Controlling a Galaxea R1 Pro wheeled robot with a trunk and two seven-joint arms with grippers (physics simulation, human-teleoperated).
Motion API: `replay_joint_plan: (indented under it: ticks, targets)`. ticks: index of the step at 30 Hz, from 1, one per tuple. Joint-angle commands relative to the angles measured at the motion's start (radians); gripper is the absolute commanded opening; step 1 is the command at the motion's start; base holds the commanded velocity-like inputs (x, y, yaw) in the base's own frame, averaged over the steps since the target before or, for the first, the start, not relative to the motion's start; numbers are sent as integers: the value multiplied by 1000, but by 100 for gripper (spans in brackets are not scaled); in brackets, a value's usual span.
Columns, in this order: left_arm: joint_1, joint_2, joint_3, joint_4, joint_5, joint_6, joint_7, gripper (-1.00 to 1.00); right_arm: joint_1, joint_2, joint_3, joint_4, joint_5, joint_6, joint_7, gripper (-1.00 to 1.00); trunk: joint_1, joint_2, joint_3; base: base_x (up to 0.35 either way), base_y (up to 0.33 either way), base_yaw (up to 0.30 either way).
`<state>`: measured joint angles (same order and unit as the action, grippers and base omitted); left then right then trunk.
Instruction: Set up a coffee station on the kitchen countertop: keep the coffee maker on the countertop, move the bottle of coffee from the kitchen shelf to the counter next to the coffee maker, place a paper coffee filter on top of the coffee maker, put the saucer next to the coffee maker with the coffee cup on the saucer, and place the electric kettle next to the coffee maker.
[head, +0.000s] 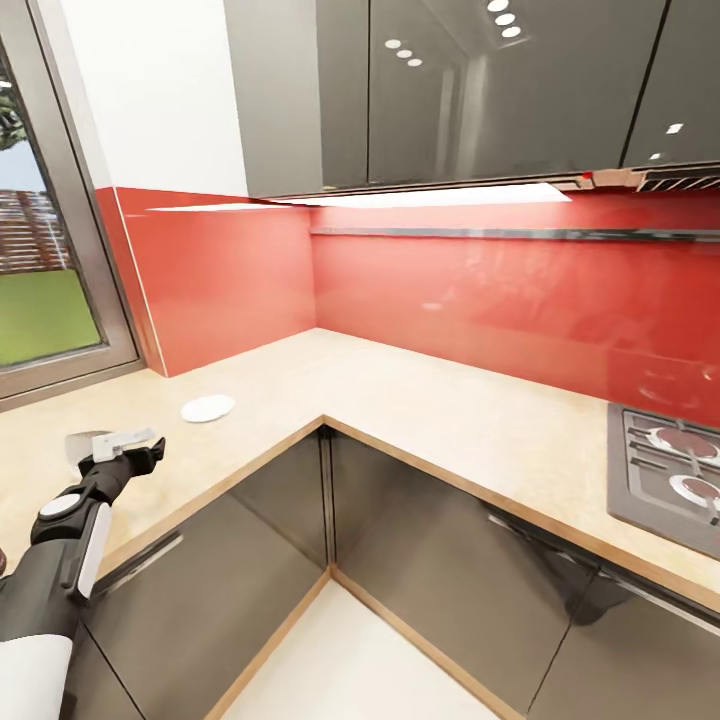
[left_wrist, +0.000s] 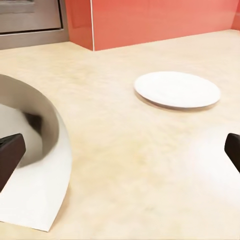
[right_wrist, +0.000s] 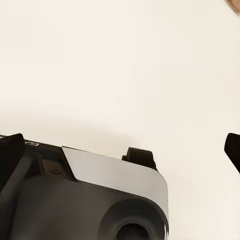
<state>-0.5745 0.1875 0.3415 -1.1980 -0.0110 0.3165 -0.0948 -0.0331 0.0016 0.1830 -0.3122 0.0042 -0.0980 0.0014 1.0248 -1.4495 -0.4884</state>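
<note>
The left tool (head: 128, 447) hangs over the tabletop (head: 420, 400) with its jaws wide apart and holding nothing, a curved white thing, the paper coffee filter, just beside it and the saucer (head: 208, 407) near, so next it probably should grab the filter

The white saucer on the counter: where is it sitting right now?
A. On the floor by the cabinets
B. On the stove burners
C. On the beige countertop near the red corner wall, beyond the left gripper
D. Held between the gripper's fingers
C. The saucer lies flat on the countertop by the red backsplash, apart from the left gripper and far from the stove.
</note>
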Motion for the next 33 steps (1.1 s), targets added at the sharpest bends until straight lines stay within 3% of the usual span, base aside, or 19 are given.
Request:
replay_joint_plan:
  ticks: [1, 33]
  targets:
    - [-1, 0, 2, -1, -1, 6, -6, 100, -1, 0, 1, 1, 0, -3, 0, 100, 0, -1, -1, 90, 0, 0]
    - [-1, 1, 16, 2, -1, 6, -6, 100, -1, 0, 1, 1, 0, -3, 0, 100, 0, -1, -1, 30, 22, 0]
